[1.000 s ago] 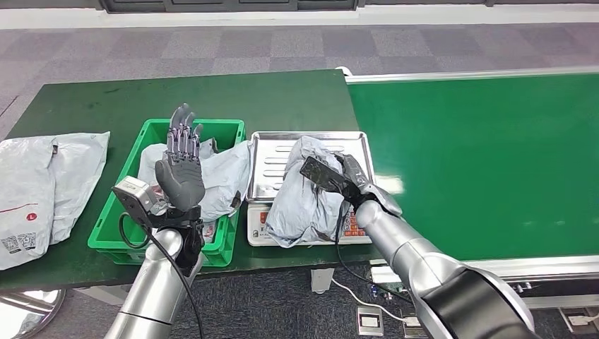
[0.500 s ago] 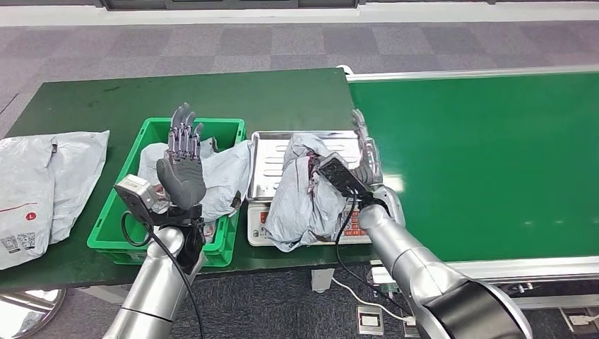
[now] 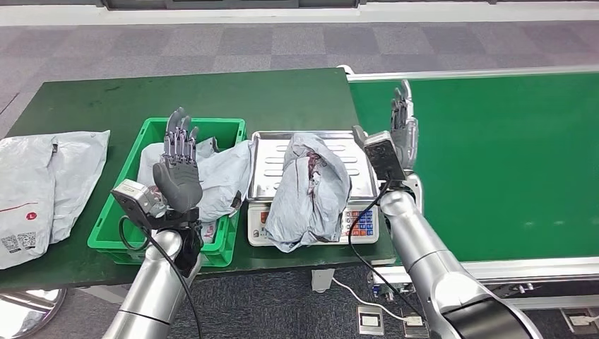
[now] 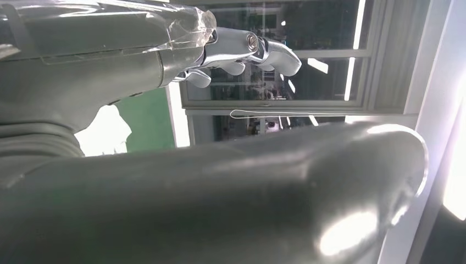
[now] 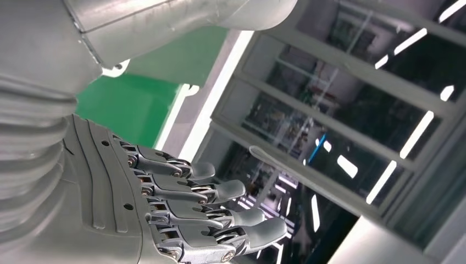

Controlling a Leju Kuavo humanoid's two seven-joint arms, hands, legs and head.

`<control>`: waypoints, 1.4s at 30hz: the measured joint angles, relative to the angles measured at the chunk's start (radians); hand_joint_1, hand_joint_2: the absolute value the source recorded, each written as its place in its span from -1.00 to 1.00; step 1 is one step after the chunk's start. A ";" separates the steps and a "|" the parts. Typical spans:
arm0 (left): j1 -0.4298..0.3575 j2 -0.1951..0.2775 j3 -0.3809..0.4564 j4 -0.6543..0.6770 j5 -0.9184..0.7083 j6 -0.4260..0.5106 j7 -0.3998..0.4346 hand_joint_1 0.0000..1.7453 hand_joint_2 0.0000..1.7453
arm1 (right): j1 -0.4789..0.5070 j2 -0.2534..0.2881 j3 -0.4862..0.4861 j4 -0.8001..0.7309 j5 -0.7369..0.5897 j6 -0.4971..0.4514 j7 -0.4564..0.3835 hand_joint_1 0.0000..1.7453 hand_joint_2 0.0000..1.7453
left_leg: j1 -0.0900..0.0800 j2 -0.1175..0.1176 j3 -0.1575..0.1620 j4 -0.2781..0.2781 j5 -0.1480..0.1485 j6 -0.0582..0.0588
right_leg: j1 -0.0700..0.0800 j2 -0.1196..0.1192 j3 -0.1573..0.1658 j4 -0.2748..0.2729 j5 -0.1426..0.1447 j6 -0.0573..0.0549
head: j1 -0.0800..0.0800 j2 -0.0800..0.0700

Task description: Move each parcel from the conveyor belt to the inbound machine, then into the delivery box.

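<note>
A crumpled grey parcel [image 3: 308, 191] lies on the steel tray of the inbound machine [image 3: 267, 152], a small scale with a keypad at its front. My right hand [image 3: 402, 128] is raised beside the tray's right edge, fingers straight and apart, holding nothing; its fingers [image 5: 209, 209] point to the right in the right wrist view. My left hand [image 3: 178, 169] stands upright and empty over the green delivery box [image 3: 116, 212], which holds grey parcels [image 3: 220, 173]. The left hand [image 4: 242, 47] is seen against windows in the left wrist view. The green conveyor belt [image 3: 494, 155] is bare.
Two flat grey mailer bags [image 3: 42, 187] lie at the left end of the dark green table [image 3: 212, 95]. A black cable [image 3: 357, 247] hangs from my right wrist past the table's front edge. Floor sockets [image 3: 369, 320] sit below.
My right hand has let go of the grey parcel and lifted away to the right, opening upright beside the tray. The parcel has settled on the scale. My left hand barely moved.
</note>
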 joint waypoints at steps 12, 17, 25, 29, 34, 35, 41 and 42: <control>-0.016 -0.003 -0.055 0.075 -0.108 -0.117 0.058 -1.00 1.00 | 0.400 -0.080 -0.082 -0.593 0.021 -0.078 -0.026 -1.00 1.00 | -0.001 -0.004 -0.002 0.000 -0.002 0.001 | -0.001 -0.004 -0.001 -0.001 -0.003 0.002 | 0.000 0.000; -0.097 -0.049 -0.116 0.257 -0.222 -0.119 0.117 -1.00 1.00 | 0.501 -0.083 -0.085 -0.738 0.042 -0.067 -0.026 -1.00 1.00 | -0.001 -0.003 -0.003 0.000 -0.002 0.001 | -0.001 -0.004 -0.001 -0.001 -0.003 0.003 | 0.000 0.000; -0.182 -0.100 -0.173 0.437 -0.319 -0.089 0.200 -1.00 1.00 | 0.532 -0.083 -0.085 -0.817 0.049 -0.048 -0.026 -1.00 1.00 | -0.002 -0.002 -0.003 0.000 -0.001 0.002 | -0.002 -0.003 -0.001 -0.001 -0.002 0.004 | 0.000 0.000; -0.228 -0.128 -0.215 0.524 -0.427 -0.028 0.326 -1.00 1.00 | 0.536 -0.083 -0.086 -0.839 0.052 -0.027 -0.026 -1.00 1.00 | -0.002 -0.003 -0.003 0.000 -0.001 0.002 | -0.002 -0.003 -0.001 -0.001 -0.002 0.004 | 0.000 0.000; -0.286 -0.150 -0.297 0.625 -0.598 0.074 0.544 -1.00 1.00 | 0.548 -0.077 -0.097 -0.865 0.078 0.004 -0.026 -1.00 1.00 | -0.002 -0.003 -0.002 0.000 -0.002 0.003 | -0.002 -0.003 0.000 -0.001 -0.002 0.004 | 0.000 0.000; -0.295 -0.152 -0.312 0.640 -0.623 0.085 0.572 -1.00 1.00 | 0.551 -0.074 -0.101 -0.869 0.085 0.009 -0.026 -1.00 1.00 | -0.002 -0.003 -0.002 0.000 -0.002 0.003 | -0.002 -0.003 0.001 -0.001 -0.002 0.004 | 0.000 0.000; -0.331 -0.151 -0.393 0.703 -0.782 0.151 0.706 -1.00 1.00 | 0.581 -0.045 -0.126 -0.898 0.120 0.032 -0.026 -1.00 1.00 | -0.002 -0.003 0.000 0.000 -0.002 0.004 | -0.002 -0.004 0.004 -0.001 -0.002 0.004 | 0.000 0.000; -0.334 -0.150 -0.400 0.709 -0.792 0.153 0.711 -1.00 1.00 | 0.587 -0.041 -0.129 -0.904 0.121 0.034 -0.025 -1.00 1.00 | -0.002 -0.003 0.001 0.000 -0.002 0.004 | -0.002 -0.004 0.004 -0.001 -0.002 0.004 | 0.000 0.000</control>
